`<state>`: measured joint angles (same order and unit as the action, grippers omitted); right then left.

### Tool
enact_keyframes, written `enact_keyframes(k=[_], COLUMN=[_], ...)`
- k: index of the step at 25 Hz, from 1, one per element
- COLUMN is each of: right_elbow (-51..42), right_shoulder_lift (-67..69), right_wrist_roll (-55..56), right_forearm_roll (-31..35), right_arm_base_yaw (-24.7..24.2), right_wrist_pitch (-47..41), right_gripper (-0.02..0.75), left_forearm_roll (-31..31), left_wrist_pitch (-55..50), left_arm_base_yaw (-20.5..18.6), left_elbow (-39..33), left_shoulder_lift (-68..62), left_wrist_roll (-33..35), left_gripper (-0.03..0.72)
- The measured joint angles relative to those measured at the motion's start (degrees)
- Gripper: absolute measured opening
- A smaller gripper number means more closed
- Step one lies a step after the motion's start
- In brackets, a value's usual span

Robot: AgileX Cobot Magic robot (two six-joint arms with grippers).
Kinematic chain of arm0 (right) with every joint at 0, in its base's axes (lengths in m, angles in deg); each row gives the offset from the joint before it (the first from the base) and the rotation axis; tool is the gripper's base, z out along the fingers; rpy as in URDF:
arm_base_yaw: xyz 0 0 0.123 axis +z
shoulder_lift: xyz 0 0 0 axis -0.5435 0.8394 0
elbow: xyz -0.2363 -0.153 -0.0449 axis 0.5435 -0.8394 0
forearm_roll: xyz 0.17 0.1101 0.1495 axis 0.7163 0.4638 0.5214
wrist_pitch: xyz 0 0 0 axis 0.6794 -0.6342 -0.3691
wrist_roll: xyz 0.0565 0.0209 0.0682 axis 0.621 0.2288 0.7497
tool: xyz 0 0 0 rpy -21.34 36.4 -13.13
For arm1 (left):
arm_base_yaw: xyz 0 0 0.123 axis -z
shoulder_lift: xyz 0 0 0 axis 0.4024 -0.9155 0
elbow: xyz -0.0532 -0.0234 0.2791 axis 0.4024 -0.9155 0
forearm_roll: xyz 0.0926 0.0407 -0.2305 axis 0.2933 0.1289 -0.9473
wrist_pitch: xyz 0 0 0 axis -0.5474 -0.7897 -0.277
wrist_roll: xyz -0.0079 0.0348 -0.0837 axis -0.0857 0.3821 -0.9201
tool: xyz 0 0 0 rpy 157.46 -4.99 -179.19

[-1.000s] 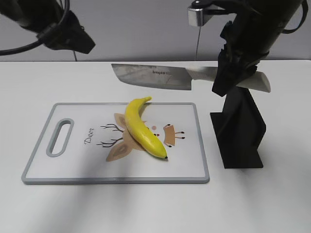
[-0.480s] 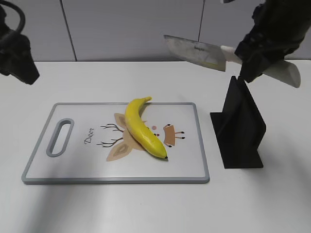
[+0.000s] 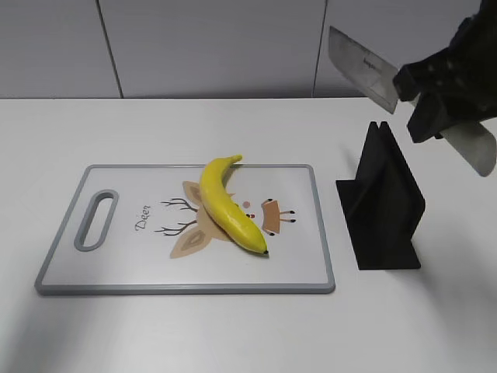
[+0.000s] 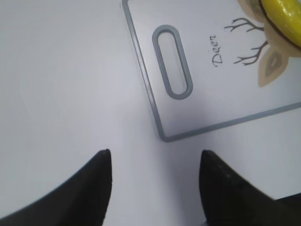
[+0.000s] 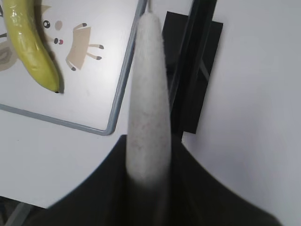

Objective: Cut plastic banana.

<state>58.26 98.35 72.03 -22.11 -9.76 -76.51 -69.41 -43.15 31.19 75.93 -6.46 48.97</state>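
The yellow plastic banana point(image 3: 225, 206) lies whole and diagonal on the white cutting board point(image 3: 124, 256), stem end at the back. It also shows in the right wrist view point(image 5: 28, 42) and, at the edge, in the left wrist view point(image 4: 282, 14). My right gripper point(image 3: 443, 97) is shut on the pale handle point(image 5: 148, 94) of a wide-bladed knife point(image 3: 361, 66), held high at the right above the black knife stand point(image 3: 384, 210), blade tilted up to the left. My left gripper point(image 4: 155, 157) is open and empty over bare table beside the board's handle end point(image 4: 171, 61); it is outside the exterior view.
The board has a grey rim and a deer drawing. The black stand point(image 5: 193, 70) stands just right of the board's right edge point(image 5: 124, 75). White table lies all round, with a grey wall behind.
My right gripper has carried the knife up and to the right, away from above the board, tilting the blade. The left arm has left the exterior view at the left.
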Motion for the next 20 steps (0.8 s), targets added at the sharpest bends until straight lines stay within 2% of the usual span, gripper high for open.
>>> enact_keyframes(k=[8,20], right_elbow=[-9.23,-13.83], right_shoulder_lift=[-4.67,-3.51], right_wrist_roll=[7.31,11.63], right_forearm_roll=[-2.55,-4.73], right_arm_base_yaw=[0.00,0.00], right_wrist_pitch=[5.51,9.16], right_gripper=[0.176,0.176], left_forearm_roll=[1.83,1.87], left_wrist_pitch=[2.47,4.92], left_arm_base_yaw=[-0.56,-0.56], left_elbow=[-13.57,-31.63], left_shoulder_lift=[15.80,49.67], left_wrist_roll=[-1.69,-4.72], left_gripper=[0.575,0.573])
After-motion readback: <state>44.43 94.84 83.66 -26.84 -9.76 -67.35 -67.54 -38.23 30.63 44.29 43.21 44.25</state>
